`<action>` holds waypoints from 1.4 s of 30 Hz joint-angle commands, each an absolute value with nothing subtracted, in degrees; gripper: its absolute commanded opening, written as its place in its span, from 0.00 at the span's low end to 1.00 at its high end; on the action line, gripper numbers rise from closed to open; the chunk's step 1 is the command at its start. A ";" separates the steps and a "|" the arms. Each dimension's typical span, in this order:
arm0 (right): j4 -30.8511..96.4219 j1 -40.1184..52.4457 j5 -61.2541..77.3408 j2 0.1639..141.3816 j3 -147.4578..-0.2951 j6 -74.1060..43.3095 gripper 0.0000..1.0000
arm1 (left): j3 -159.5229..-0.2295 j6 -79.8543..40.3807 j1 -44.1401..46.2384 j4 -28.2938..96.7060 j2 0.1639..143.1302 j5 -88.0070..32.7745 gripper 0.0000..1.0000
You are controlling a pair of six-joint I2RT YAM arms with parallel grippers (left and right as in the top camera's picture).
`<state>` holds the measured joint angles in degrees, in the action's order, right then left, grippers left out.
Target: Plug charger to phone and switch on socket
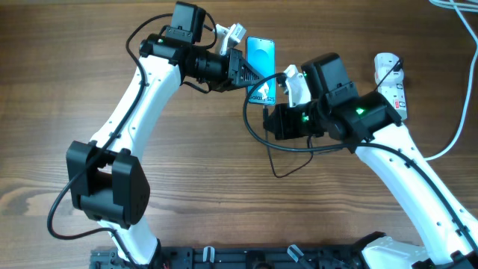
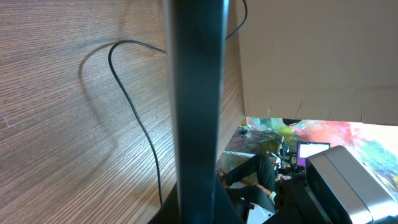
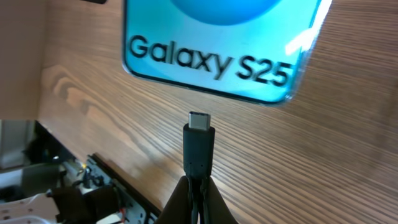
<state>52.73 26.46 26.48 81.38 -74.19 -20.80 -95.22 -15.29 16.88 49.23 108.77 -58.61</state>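
Observation:
The phone (image 1: 261, 52) has a teal screen and is held screen up above the table at the far middle by my left gripper (image 1: 245, 73), which is shut on it. In the left wrist view it shows as a dark upright bar (image 2: 196, 93) between the jaws. My right gripper (image 1: 273, 113) is shut on the charger plug (image 3: 199, 140). The plug tip points at the phone's bottom edge with the "Galaxy S25" text (image 3: 211, 62), a small gap apart. The thin black cable (image 1: 278, 153) loops on the table. The white socket (image 1: 392, 82) lies at the far right.
A thick white cord (image 1: 457, 131) runs from the socket along the right edge. The black cable also trails over the wood in the left wrist view (image 2: 134, 106). The two arms lie close together near the phone. A black rail (image 1: 224, 258) runs along the front edge.

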 commanded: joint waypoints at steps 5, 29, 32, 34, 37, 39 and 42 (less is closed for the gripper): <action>54.33 27.16 20.84 80.40 -75.48 -20.82 0.04 | -95.68 -13.85 16.99 49.67 107.26 -60.60 0.04; 53.84 30.17 22.39 82.13 -75.46 -21.63 0.04 | -95.68 -7.94 17.26 51.64 107.26 -62.81 0.04; 54.08 30.17 22.55 82.19 -75.46 -21.65 0.04 | -95.68 -9.43 17.26 51.42 107.26 -62.78 0.04; 54.02 30.17 22.46 82.30 -75.46 -21.65 0.04 | -95.70 -10.31 17.26 51.31 107.26 -63.00 0.04; 53.98 30.17 21.63 82.59 -75.46 -21.67 0.04 | -95.68 -10.28 17.26 51.20 107.26 -63.00 0.04; 54.02 30.17 21.65 83.24 -75.46 -21.67 0.04 | -95.68 -10.79 17.30 51.20 107.26 -63.00 0.04; 53.76 30.20 21.34 84.09 -75.46 -21.58 0.04 | -95.68 -10.72 17.32 51.20 107.26 -62.98 0.04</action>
<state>54.02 30.02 21.37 82.87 -74.19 -21.19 -95.22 -10.59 16.88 51.59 108.77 -60.12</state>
